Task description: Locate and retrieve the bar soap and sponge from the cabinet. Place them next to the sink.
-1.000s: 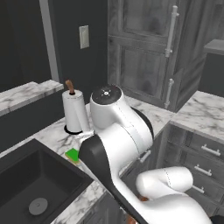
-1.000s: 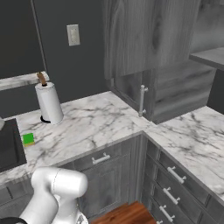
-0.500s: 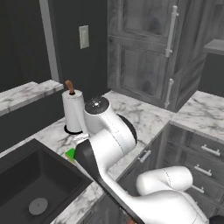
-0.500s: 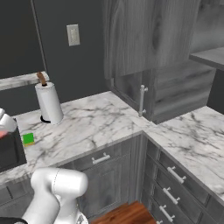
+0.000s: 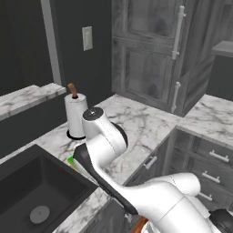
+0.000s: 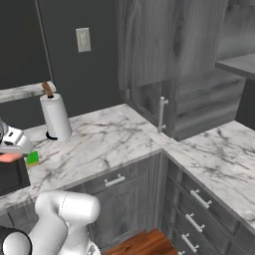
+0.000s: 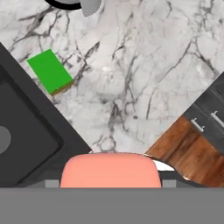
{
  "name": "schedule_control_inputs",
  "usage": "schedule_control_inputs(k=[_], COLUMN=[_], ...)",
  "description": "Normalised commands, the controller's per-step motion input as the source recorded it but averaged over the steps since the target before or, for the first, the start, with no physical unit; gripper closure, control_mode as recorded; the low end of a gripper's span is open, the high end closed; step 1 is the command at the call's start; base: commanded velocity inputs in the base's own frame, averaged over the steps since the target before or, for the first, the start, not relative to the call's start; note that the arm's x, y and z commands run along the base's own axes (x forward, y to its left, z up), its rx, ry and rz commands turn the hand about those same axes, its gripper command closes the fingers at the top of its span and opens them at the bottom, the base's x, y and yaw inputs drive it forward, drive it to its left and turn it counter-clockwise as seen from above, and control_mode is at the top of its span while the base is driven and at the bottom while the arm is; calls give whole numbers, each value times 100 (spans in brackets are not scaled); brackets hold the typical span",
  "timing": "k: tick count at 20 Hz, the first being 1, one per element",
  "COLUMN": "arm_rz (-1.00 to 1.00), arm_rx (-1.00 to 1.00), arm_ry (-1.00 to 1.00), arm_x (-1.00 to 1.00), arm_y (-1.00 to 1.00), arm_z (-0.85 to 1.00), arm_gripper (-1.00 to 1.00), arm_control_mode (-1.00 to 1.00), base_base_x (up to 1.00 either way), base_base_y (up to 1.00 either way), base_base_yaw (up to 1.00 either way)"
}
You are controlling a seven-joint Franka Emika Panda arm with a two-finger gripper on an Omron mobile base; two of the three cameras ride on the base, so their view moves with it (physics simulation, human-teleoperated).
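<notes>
Hand view showed the bar soap held crosswise at the gripper, its long axis running side to side, the jaws pinching it above the table. Beside the sink, whose dark basin held nothing but its drain, the sponge lay flat and diagonal, near the paper towel roll.

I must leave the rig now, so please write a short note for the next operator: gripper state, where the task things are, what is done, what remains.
Gripper: shut on the bar soap, held above the marble counter near the sink's edge.
Sponge: already lying on the counter beside the sink, near the paper towel roll.
Done: both items are out of the cabinet; sponge placed.
Left: lower the bar soap onto the counter next to the sink, open, withdraw.
</notes>
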Motion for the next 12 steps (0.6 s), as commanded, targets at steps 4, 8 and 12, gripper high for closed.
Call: schedule_control_inputs(k=[4, 8, 12], arm_rz=[0, 0, 0], arm_rx=[0, 0, -6], arm_ry=[2, -5, 0], arm_x=[27, 30, 43], arm_y=[15, 17, 20], arm_z=[-39, -31, -26], arm_gripper=[100, 100, 100], arm_control_mode=[-100, -100, -100], base_base_x=[0, 0, 0], base_base_y=[0, 0, 0], base_base_yaw=[0, 0, 0])
